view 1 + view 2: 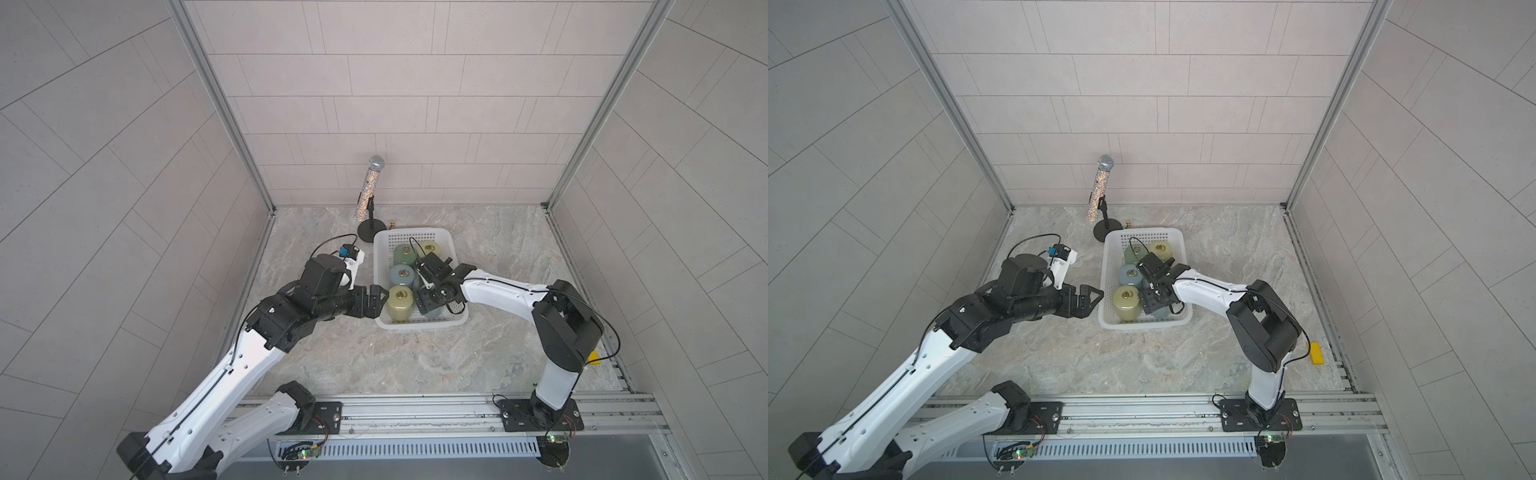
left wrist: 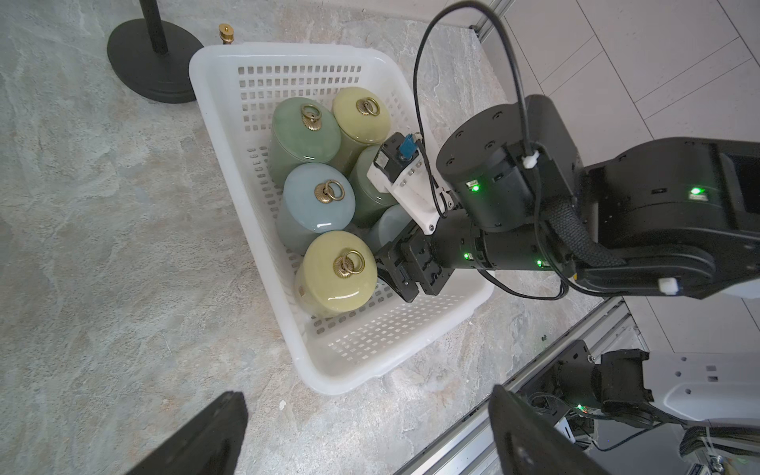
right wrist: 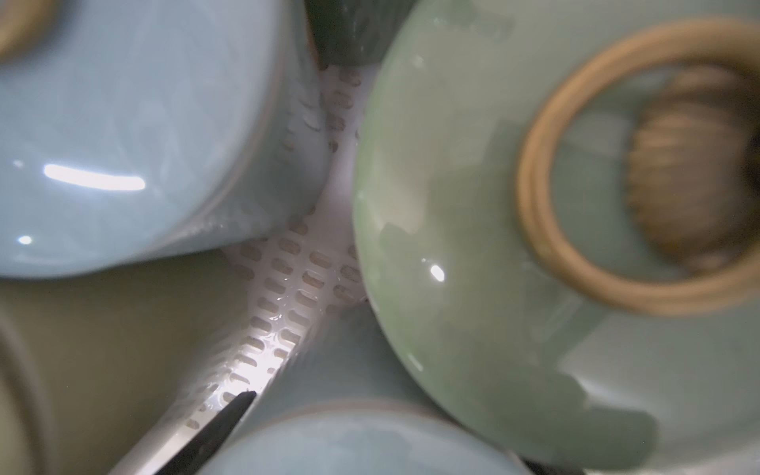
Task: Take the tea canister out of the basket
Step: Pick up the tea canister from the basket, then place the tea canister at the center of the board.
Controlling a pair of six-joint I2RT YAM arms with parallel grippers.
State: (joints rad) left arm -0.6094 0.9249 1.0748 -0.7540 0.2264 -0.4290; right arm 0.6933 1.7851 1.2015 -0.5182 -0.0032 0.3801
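The white lattice basket [image 1: 419,326] [image 2: 329,382] holds several lidded tea canisters with brass ring knobs. My right gripper [image 1: 441,309] reaches down into its near right corner and straddles a pale blue tea canister [image 2: 388,226] [image 3: 349,444]. One black finger [image 3: 222,423] lies along that canister's side. The other finger is hidden, so contact on that side does not show. A green canister [image 3: 473,246] crowds in beside it. My left gripper [image 1: 380,301] [image 2: 366,436] hangs open and empty just outside the basket's left wall, level with a yellow-green canister [image 1: 400,301].
A glittery microphone [image 1: 368,187] on a black round-based stand [image 1: 371,230] rises right behind the basket, with a small brass piece [image 1: 392,225] beside it. A yellow block [image 1: 1316,353] lies by the right wall. Tiled walls enclose three sides; a metal rail [image 1: 415,411] runs along the front.
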